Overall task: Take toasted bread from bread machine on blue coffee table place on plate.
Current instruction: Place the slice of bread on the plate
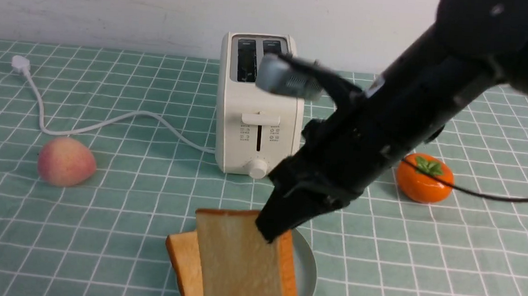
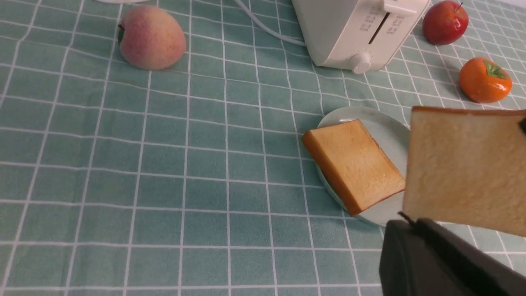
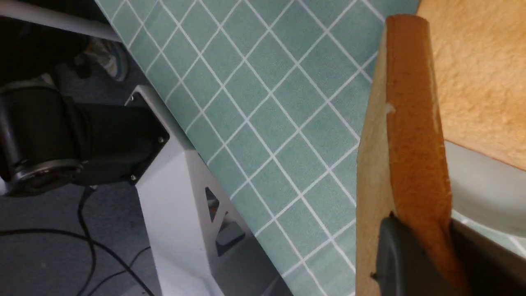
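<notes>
The right gripper (image 1: 269,232) had its fingers (image 3: 394,255) pinched narrow on the upper corner of the held slice (image 1: 237,262). The slice hung on edge below them, pale face to the front camera, in the lower middle of the frame. Directly beneath lay the plate (image 1: 306,267) on the blue coffee table (image 1: 102,201), with the flat slice (image 2: 353,164) already across its left part. Whether the hanging edge touched anything I couldn't tell. To my eye it wanted tipping flat before release. The bread machine (image 1: 260,106) stood behind, upper middle. The left gripper (image 2: 411,234), closed on nothing, sat low and right in its own wrist view.
</notes>
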Controlling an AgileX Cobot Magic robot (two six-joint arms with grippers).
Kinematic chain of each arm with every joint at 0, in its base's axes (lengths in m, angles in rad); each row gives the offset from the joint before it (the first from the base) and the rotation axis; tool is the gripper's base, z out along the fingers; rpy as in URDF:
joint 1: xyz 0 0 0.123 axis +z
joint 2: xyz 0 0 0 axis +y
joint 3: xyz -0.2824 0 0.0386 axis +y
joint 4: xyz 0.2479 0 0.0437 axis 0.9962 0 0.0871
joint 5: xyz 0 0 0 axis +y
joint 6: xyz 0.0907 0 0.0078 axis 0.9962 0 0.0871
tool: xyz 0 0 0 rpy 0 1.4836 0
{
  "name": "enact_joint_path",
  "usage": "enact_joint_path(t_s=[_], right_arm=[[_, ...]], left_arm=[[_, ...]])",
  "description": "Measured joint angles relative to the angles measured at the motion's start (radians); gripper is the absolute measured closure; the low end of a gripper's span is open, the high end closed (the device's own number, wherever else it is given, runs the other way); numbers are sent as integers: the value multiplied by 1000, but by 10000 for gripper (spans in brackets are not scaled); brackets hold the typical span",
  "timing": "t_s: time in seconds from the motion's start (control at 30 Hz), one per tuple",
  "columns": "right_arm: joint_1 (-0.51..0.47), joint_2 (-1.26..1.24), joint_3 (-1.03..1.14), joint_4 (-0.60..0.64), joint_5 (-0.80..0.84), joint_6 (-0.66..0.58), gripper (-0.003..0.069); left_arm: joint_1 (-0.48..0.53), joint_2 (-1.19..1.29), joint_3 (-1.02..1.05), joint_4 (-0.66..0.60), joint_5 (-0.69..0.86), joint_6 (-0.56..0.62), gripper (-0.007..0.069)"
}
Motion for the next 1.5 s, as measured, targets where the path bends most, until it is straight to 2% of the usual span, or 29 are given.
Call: enact_joint_path(t_s=[0.07,0.17,0.3,0.5,0.6,0.8,0.83,0.93,1.0,1.1,1.13,1.2,1.3,1.37,1.4,1.43,1.5], right_arm=[[-13,27,5,34,-11,-20,578],[-60,94,10,154,-56,-82,578],[-104,127,11,230,-92,-109,578],[-119,144,11,227,-104,-118,578],[-119,153,11,187,-106,-118,566],[-119,163,11,87,-141,-92,408],[-119,163,11,36,-156,-90,336],[-119,164,-6,-44,-153,-79,234],[-119,165,-28,-86,-145,-69,200],[-119,154,-122,-218,-91,23,156],[-119,150,-128,-225,-83,30,156],[-119,117,-203,-329,-30,121,175],[-119,40,-287,-441,6,211,260],[-119,-32,-329,-501,11,253,350],[-119,-40,-329,-501,12,256,361],[-119,-114,-347,-541,16,287,459],[-119,-216,-351,-569,25,308,561]], left_arm=[[0,0,0,0,4,0,638],[0,0,0,0,10,0,638],[0,0,0,0,20,0,638],[0,0,0,0,27,0,638],[0,0,0,0,27,0,638],[0,0,0,0,27,0,638],[0,0,0,0,27,0,638],[0,0,0,0,27,0,638],[0,0,0,-1,27,0,638],[0,0,0,-1,27,0,638],[0,0,0,-1,27,0,638],[0,0,0,-1,27,0,638],[0,0,0,0,27,0,638],[0,0,0,2,26,0,638],[0,0,0,2,26,0,638],[0,0,0,6,23,0,638],[0,0,0,11,7,0,638]])
